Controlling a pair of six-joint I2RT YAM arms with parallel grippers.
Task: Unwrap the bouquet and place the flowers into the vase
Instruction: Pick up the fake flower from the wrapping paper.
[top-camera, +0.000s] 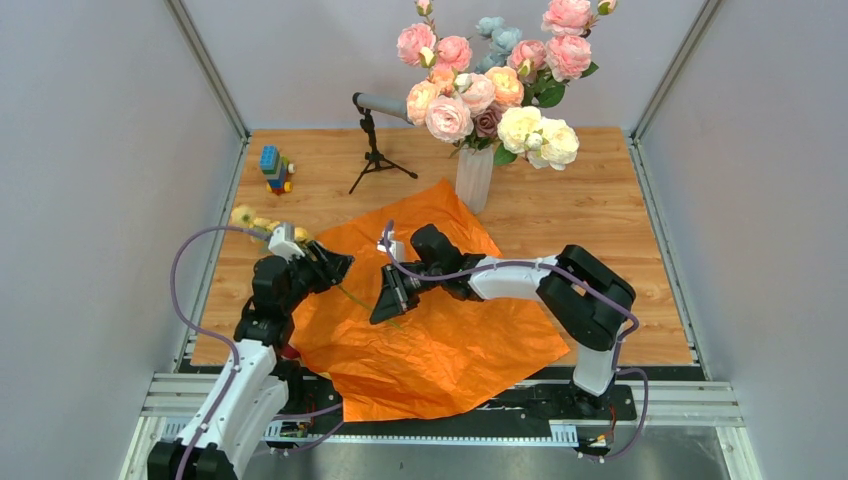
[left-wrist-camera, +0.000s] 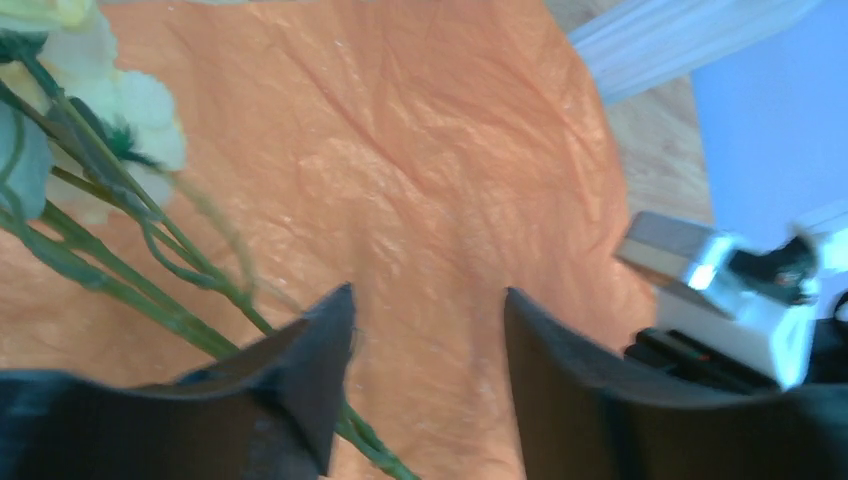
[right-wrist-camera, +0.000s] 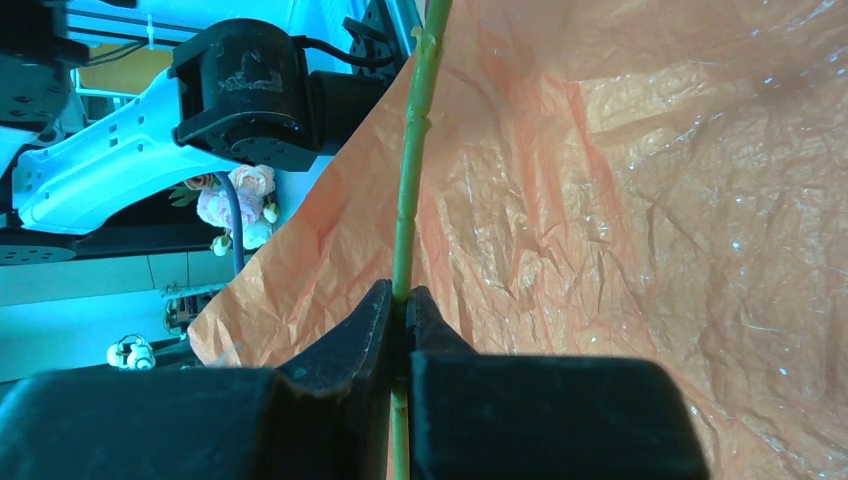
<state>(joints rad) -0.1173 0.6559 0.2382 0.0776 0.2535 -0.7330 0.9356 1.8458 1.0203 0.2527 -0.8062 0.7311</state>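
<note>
Pinching a flower stem (right-wrist-camera: 412, 170) in closed jaws, the right gripper (right-wrist-camera: 403, 300) hangs over the orange paper (top-camera: 440, 340); the left gripper (left-wrist-camera: 430, 300), at nine o'clock, stands half open and empty. A slow, straight lift looks wisest before swinging toward the vase (top-camera: 474, 178) at twelve o'clock.

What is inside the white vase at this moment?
A full bunch of pink, peach, cream and blue flowers stands in the vase. Their stems inside it are not clear through its wall.
</note>
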